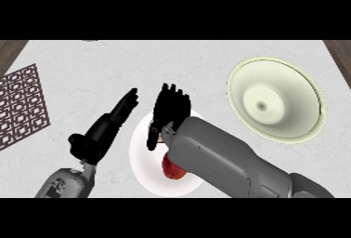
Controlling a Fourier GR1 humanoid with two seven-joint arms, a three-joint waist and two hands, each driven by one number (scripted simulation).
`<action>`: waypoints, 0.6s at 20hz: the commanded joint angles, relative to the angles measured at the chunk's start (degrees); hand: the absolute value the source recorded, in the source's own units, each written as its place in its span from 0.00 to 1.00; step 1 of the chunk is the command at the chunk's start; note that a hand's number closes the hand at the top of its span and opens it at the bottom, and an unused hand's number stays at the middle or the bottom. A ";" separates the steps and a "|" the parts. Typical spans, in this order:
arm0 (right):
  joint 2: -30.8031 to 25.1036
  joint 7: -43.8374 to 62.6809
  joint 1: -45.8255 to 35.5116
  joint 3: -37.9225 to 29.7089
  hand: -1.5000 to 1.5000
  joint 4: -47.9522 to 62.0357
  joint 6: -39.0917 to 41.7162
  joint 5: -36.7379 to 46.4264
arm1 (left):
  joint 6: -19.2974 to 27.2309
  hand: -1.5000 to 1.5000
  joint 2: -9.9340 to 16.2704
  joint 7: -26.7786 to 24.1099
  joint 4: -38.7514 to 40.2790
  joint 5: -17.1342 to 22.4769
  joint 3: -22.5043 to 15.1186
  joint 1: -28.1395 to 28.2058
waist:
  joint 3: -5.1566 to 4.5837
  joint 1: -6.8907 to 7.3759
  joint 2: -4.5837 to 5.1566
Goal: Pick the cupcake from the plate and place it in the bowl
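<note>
A white plate (147, 172) lies on the counter at the centre bottom. On it a red apple (172, 172) shows beside my right forearm, which hides most of it. My right hand (170, 108) hovers over the plate's far half, fingers straight and pointing away, thumb hanging down at the left; it is open and holds nothing. My left hand (108, 124) is open too, fingers straight, just left of the plate. The pale cream bowl (274, 100) stands to the right of the plate, apart from both hands.
A brown lattice mat (21, 107) lies at the counter's left edge. Dark wooden strips show at the top left (10, 49) and top right (339, 49) corners. Bare light counter (185, 60) stretches behind the plate and between the plate and the bowl.
</note>
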 commanded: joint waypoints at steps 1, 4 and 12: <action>1.06 14.41 -1.78 2.10 0.00 1.46 -2.76 1.42 | -0.89 0.50 0.86 -2.30 0.62 0.18 1.19 1.97 | -0.04 -0.67 -0.22; 1.06 14.10 0.85 4.58 0.00 1.41 -5.91 1.49 | 1.56 0.50 -2.02 1.56 0.56 -1.14 -0.19 -1.00 | 0.04 -0.76 -0.05; 1.06 12.29 0.97 3.82 0.00 5.30 -7.74 -0.99 | -0.47 0.50 -0.78 -0.38 -0.38 -1.35 0.57 0.67 | 0.03 -0.11 0.20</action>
